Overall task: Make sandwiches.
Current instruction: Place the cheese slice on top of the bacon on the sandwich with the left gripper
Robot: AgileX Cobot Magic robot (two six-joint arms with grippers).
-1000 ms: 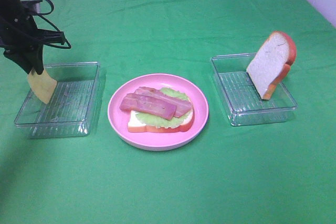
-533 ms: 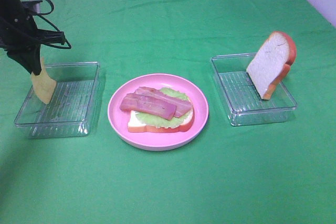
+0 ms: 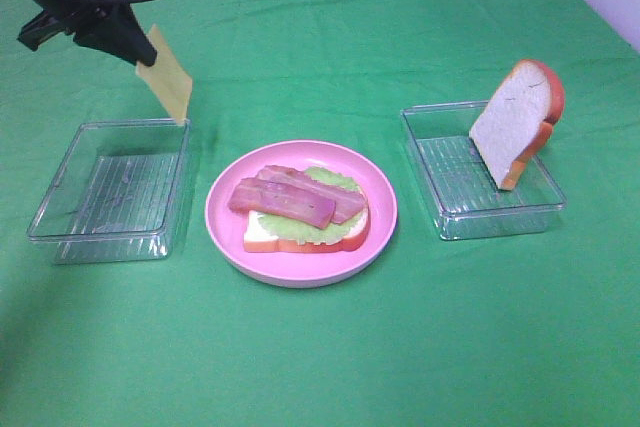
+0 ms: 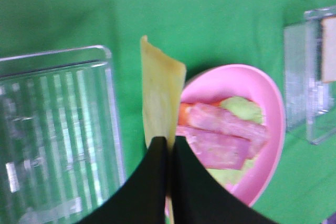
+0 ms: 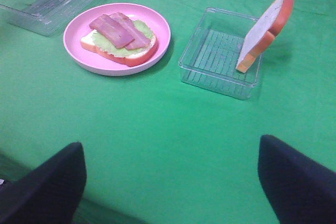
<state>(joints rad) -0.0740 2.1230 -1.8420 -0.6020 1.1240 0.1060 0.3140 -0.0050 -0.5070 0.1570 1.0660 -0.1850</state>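
On the round pink plate (image 3: 228,237) lies a bread slice (image 3: 355,235) with orange-red crust, a green lettuce leaf (image 3: 330,180) and two pink-red bacon strips (image 3: 290,199). My left gripper (image 3: 135,55) is shut on a yellow cheese square (image 3: 167,84) and holds it in the air above the far right corner of the left clear tray (image 3: 112,189). In the left wrist view the cheese (image 4: 160,98) hangs from the shut fingers (image 4: 157,161). A second bread slice (image 3: 515,122) leans upright in the right clear tray (image 3: 480,172). My right gripper (image 5: 170,182) is open, high over the cloth.
A green cloth (image 3: 320,347) covers the table. The left tray holds nothing. The plate (image 5: 116,38) and the right tray (image 5: 220,53) also show in the right wrist view.
My left gripper has lifted the cheese square out of the left tray, up and to the right toward the plate. The plate, bread and right tray have not moved.
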